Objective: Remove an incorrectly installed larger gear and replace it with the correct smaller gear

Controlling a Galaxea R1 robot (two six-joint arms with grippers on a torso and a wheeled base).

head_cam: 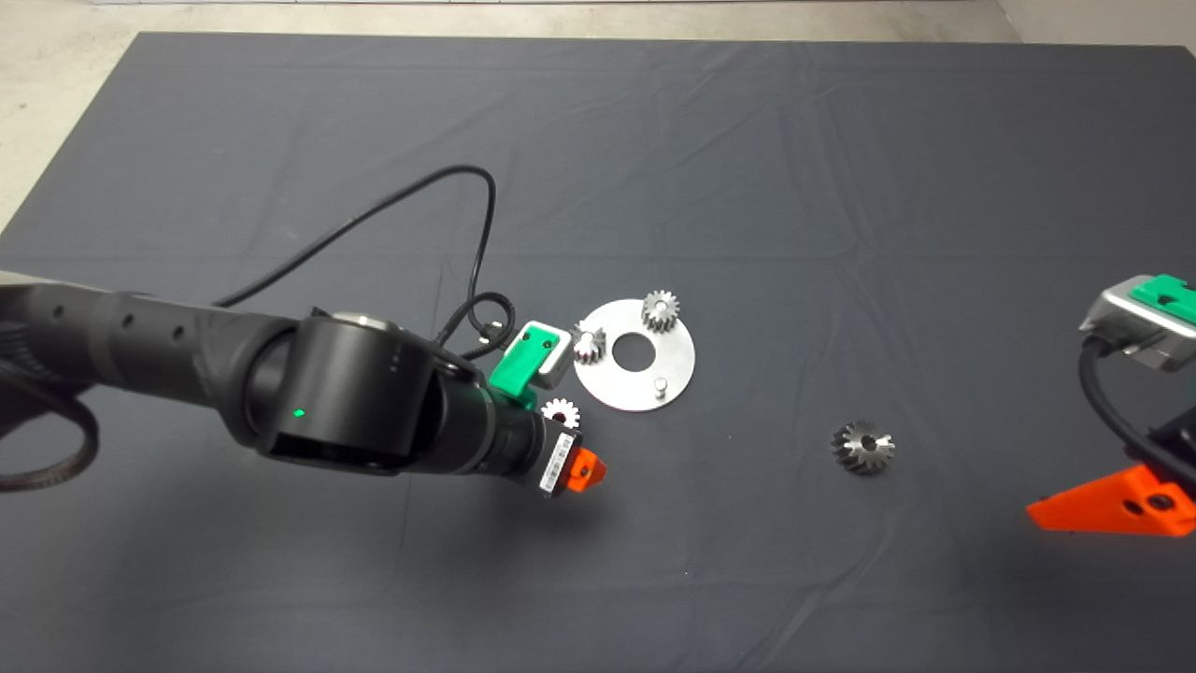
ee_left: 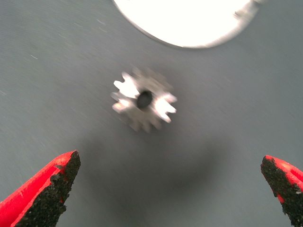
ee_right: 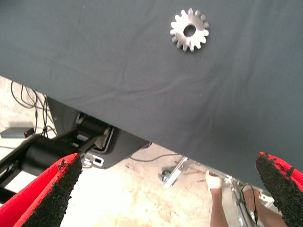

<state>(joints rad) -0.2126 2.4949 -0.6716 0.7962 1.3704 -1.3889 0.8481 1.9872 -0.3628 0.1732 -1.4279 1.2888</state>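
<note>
The smaller gear [head_cam: 561,412] lies flat on the mat just off the near-left rim of the round silver plate [head_cam: 645,388]. My left gripper [head_cam: 570,439] hovers over it, open. In the left wrist view the smaller gear [ee_left: 143,99] sits ahead of the widely spread fingertips [ee_left: 52,187], touching neither, with the plate [ee_left: 189,23] beyond it. The larger gear [head_cam: 863,447] lies alone on the mat to the plate's right; it also shows as the gear [ee_right: 189,30] in the right wrist view. My right gripper [head_cam: 1121,505] waits open at the lower right edge.
Two more small gears [head_cam: 661,310] [head_cam: 589,344] stand on the plate, and one bare peg [head_cam: 660,384] sticks up near its front rim. A black cable [head_cam: 467,234] loops over the mat behind my left arm. A person's leg [ee_right: 215,189] shows beyond the mat's edge.
</note>
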